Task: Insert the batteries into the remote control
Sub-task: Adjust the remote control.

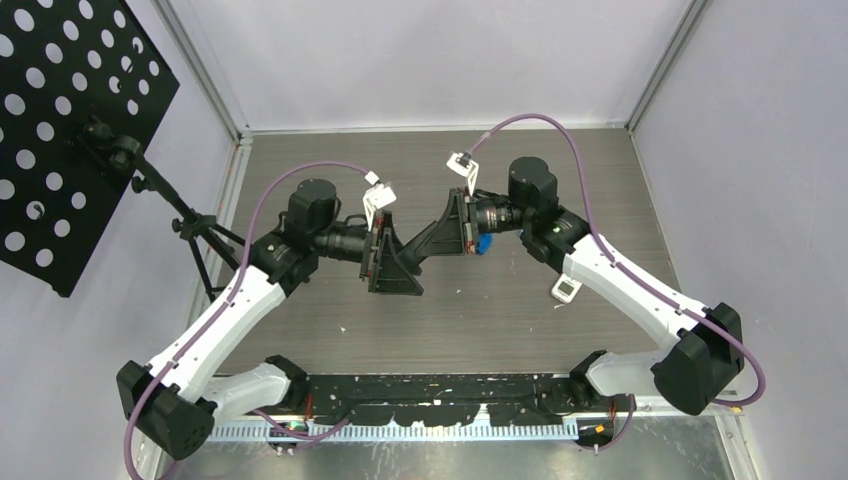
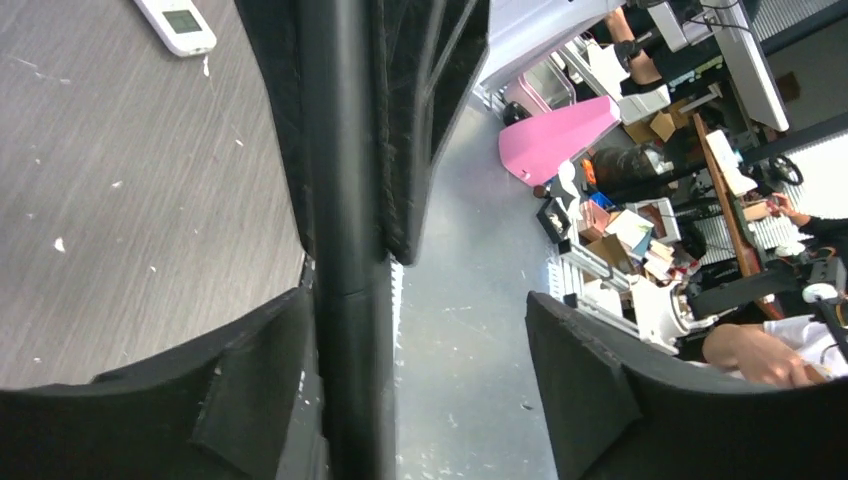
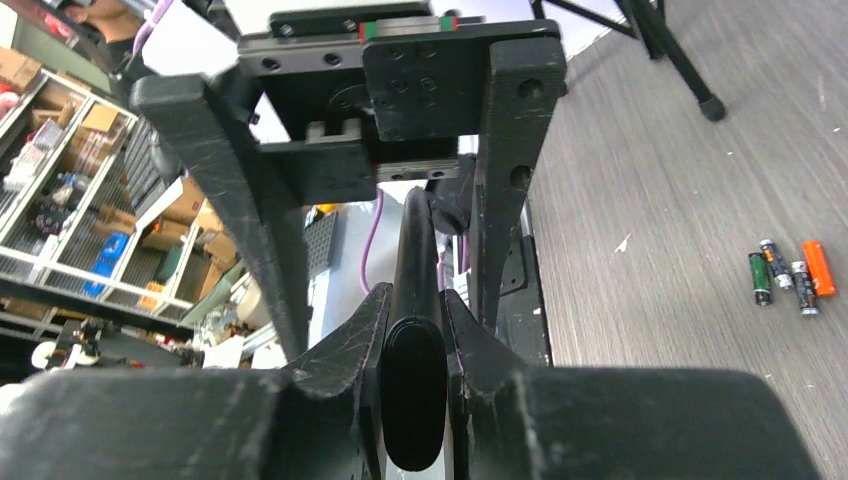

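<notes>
Remote (image 3: pixel 412 420) — clenched in the right gripper (image 3: pixel 413 300), held above the table (image 3: pixel 650 200). Left gripper (image 2: pixel 418 310) stands released, jaws apart around it. Farther off we find four batteries (image 3: pixel 785 275) lying loose on the table — none loaded yet, we judge.

No legible text anywhere. White camera housings (image 1: pixel 378 196) on purple cables: dark print, too small to read. Small white remote with grey display (image 2: pixel 180 20): screen unreadable. Tiny green-black and orange-red cylinder batteries (image 3: pixel 760 278) on the surface: wrappers blurred.
</notes>
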Controlling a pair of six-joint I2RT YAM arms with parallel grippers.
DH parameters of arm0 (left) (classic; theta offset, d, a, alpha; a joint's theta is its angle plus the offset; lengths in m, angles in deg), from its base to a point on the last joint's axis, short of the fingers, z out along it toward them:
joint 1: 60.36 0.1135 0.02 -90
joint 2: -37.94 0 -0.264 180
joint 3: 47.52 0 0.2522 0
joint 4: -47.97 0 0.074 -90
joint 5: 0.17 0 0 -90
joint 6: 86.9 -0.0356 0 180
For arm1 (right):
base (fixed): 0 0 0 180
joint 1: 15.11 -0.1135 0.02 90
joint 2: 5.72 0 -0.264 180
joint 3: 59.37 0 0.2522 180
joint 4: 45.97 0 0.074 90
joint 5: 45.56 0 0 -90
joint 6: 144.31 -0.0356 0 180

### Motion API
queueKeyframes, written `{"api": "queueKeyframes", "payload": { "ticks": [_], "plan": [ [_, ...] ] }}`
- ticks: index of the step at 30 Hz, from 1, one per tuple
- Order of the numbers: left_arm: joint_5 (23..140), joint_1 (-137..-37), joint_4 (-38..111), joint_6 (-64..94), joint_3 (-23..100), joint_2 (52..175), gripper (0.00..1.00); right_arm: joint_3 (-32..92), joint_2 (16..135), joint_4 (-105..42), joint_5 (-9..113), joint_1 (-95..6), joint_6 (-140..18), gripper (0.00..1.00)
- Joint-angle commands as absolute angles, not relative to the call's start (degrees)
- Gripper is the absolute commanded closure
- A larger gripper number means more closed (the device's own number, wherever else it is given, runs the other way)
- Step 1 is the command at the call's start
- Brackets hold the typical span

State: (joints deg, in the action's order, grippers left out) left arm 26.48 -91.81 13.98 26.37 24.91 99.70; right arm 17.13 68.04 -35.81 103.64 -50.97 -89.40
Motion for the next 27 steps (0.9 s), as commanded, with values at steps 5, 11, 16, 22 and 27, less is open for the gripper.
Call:
{"api": "queueKeyframes", "payload": {
  "ticks": [5,11,16,22,27],
  "plan": [
    [40.1,-92.0,23.5,32.5,23.8,94.7,0.00,14.8,62.4,-45.9,89.8,-50.9,-95.1,1.00],
    [50.3,-92.0,40.2,45.8,18.9,93.6,0.00,10.4,56.6,-49.7,75.9,-50.9,-98.9,1.00],
    [55.2,-92.0,53.4,57.3,15.7,94.9,0.00,5.5,52.5,-56.1,65.5,-50.9,-106.5,1.00],
    [62.7,-92.0,76.0,70.6,9.4,98.1,0.00,0.8,49.8,-60.6,54.5,-50.9,-115.8,1.00],
    [70.1,-92.7,87.4,80.3,7.1,102.9,0.03,-0.9,51.7,-66.8,49.2,-51.7,-122.3,1.00]
  ]
}}
